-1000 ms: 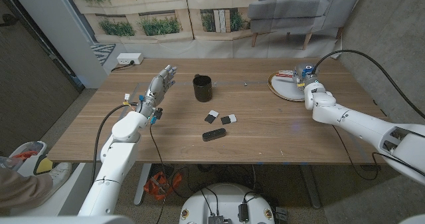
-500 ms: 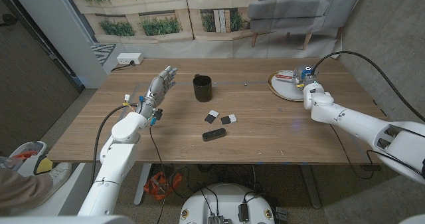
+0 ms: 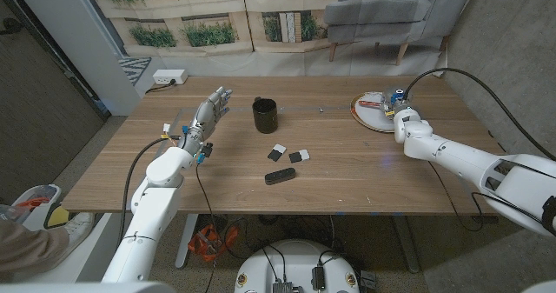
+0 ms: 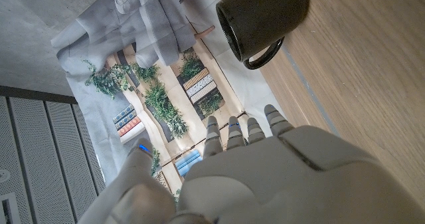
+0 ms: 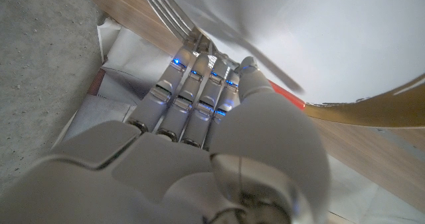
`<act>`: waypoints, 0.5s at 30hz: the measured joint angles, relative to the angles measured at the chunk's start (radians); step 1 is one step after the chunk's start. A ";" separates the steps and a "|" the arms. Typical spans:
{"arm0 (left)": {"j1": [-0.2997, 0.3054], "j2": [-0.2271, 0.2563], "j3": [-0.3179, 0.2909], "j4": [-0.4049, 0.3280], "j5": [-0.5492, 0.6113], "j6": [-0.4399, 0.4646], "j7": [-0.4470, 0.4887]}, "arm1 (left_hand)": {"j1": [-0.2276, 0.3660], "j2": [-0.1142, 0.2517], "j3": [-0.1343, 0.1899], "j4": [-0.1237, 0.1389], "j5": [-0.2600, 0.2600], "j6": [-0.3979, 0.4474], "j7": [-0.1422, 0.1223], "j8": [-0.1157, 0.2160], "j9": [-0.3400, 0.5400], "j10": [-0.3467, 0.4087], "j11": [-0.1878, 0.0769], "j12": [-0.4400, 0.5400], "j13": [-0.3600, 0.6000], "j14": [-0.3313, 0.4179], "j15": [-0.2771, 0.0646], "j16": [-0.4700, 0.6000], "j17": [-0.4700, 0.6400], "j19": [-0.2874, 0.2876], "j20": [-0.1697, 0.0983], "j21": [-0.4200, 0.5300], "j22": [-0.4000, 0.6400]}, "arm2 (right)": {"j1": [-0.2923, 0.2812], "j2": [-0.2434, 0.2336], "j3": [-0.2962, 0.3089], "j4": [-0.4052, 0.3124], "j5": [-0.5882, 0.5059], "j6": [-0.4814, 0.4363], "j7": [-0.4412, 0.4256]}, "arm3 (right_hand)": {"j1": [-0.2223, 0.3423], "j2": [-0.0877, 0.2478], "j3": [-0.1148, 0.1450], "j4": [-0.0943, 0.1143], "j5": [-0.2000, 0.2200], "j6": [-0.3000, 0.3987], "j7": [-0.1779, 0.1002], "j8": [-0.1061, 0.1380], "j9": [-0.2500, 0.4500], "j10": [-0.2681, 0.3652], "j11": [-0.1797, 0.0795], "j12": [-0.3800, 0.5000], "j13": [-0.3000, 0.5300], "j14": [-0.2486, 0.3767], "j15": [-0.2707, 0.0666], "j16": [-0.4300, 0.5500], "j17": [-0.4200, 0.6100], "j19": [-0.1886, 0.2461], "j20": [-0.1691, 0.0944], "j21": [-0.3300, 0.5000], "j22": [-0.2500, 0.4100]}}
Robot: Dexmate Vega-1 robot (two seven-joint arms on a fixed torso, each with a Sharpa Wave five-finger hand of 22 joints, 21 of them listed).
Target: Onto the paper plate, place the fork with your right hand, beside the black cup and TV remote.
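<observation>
I see the fork [image 5: 174, 16] as pale metal tines in the right wrist view, lying over the white paper plate [image 5: 332, 38] just past my right hand's fingers [image 5: 192, 91]. The fingers lie close together and stretched toward the tines; I cannot tell whether they pinch the fork or only touch it. From the head view the right hand [image 3: 401, 112] sits at the right edge of the paper plate [image 3: 368, 115], at the far right of the counter [image 3: 347, 176], its arm reaching in from the right. The black cup [image 3: 265, 116] stands well apart toward the middle, with the TV remote [image 3: 279, 176] nearer my side of it. My left hand [image 3: 208, 112] is raised left of the cup, fingers extended and slightly apart, holding nothing.
</observation>
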 measured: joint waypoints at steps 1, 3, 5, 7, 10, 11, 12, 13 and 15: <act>-0.001 0.000 0.000 0.001 0.000 0.000 0.000 | 0.000 0.000 0.000 0.000 0.000 0.000 0.000 0.000 0.000 0.000 0.000 0.000 0.000 0.000 0.000 0.000 0.000 0.000 0.000 0.000 0.000 | 0.001 0.002 -0.001 0.004 0.000 0.000 0.001 | 0.000 0.000 0.000 0.000 0.000 0.000 0.000 0.000 0.000 0.000 0.000 0.000 0.000 0.000 0.000 0.000 0.000 -0.002 0.002 0.000 0.000; -0.003 0.000 0.001 0.004 0.000 0.000 0.000 | 0.000 0.000 0.000 0.000 0.000 0.000 0.000 0.000 0.000 0.000 0.000 0.000 0.000 0.000 0.000 0.000 0.000 0.000 0.000 0.000 0.000 | 0.004 0.007 -0.003 0.013 0.000 0.000 0.003 | 0.000 0.000 0.000 0.000 0.000 0.000 0.000 0.000 0.000 0.000 0.000 0.000 0.000 -0.004 0.004 0.000 0.000 -0.002 0.002 0.000 0.000; -0.006 0.000 0.001 0.008 0.000 0.000 -0.001 | 0.000 0.000 0.000 0.000 0.000 0.000 0.000 0.000 0.000 0.000 0.000 0.000 0.000 0.000 0.000 0.000 0.000 0.000 0.000 0.000 0.000 | 0.006 0.011 -0.004 0.021 0.000 0.000 0.005 | 0.000 0.000 0.000 0.000 0.000 0.000 0.000 0.000 0.000 0.000 0.000 0.000 0.000 -0.004 0.004 0.000 0.000 -0.002 0.002 0.000 0.000; -0.007 0.000 0.001 0.010 0.000 0.000 -0.002 | 0.000 0.000 0.000 0.000 0.000 0.000 0.000 0.000 0.000 0.000 0.000 0.000 0.000 0.000 0.000 0.000 0.000 0.000 0.000 0.000 0.000 | 0.007 0.014 -0.005 0.025 0.000 0.001 0.006 | 0.000 0.000 0.000 0.000 0.000 0.000 0.000 0.000 0.000 -0.001 0.001 0.000 0.000 -0.004 0.004 0.000 0.000 -0.002 0.002 0.000 0.000; -0.011 0.000 0.002 0.016 -0.001 0.000 -0.003 | 0.000 0.000 0.000 0.000 0.000 0.000 0.000 0.000 0.000 0.000 0.000 0.000 0.000 0.000 0.000 0.000 0.000 0.000 0.000 0.000 0.000 | 0.010 0.019 -0.007 0.034 0.000 0.000 0.008 | 0.000 0.000 0.000 0.000 0.000 0.000 0.000 0.000 0.000 -0.005 0.006 0.000 0.000 -0.004 0.004 -0.006 0.000 -0.002 0.002 0.000 0.000; -0.012 0.000 0.002 0.018 -0.001 0.000 -0.003 | 0.000 0.000 0.000 0.000 0.000 0.000 0.000 0.000 0.000 0.000 0.000 0.000 0.000 0.000 0.000 0.000 0.000 0.000 0.000 0.000 0.000 | 0.010 0.020 -0.008 0.035 0.000 -0.001 0.008 | 0.000 0.000 0.000 0.000 0.000 0.000 0.000 0.000 0.000 -0.009 0.002 0.000 0.000 -0.004 0.004 -0.008 0.000 -0.002 0.002 0.000 0.000; -0.012 0.000 0.002 0.018 -0.001 0.000 -0.003 | 0.000 0.000 0.000 0.000 0.000 0.000 0.000 0.000 0.000 0.000 0.000 0.000 0.000 0.000 0.000 0.000 0.000 0.000 0.000 0.000 0.000 | 0.010 0.020 -0.008 0.035 0.000 -0.001 0.008 | 0.000 0.000 0.000 0.000 0.000 0.000 0.000 0.000 0.000 -0.011 0.000 0.000 0.000 -0.004 0.004 -0.008 0.000 -0.005 -0.001 0.000 0.000; -0.013 0.000 0.002 0.021 -0.002 0.000 -0.003 | 0.000 0.000 0.000 0.000 0.000 0.000 0.000 0.000 0.000 0.000 0.000 0.000 0.000 0.000 0.000 0.000 0.000 0.000 0.000 0.000 0.000 | 0.010 0.022 -0.008 0.037 0.001 -0.002 0.009 | 0.000 0.000 0.000 -0.001 -0.001 0.000 0.000 0.000 0.000 -0.011 0.000 0.000 -0.001 -0.004 0.003 -0.008 0.000 -0.006 -0.002 0.000 0.000; -0.014 0.000 0.003 0.022 -0.002 -0.001 -0.004 | 0.000 0.000 0.000 0.000 0.000 0.000 0.000 0.000 0.000 0.000 0.000 0.000 0.000 0.000 0.000 0.000 0.000 0.000 0.000 0.000 0.000 | 0.010 0.023 -0.008 0.038 0.002 -0.005 0.009 | 0.000 0.000 -0.001 -0.001 -0.001 -0.002 -0.002 0.000 0.000 -0.013 -0.002 -0.004 -0.003 -0.011 0.004 -0.009 0.000 -0.011 0.000 0.000 0.000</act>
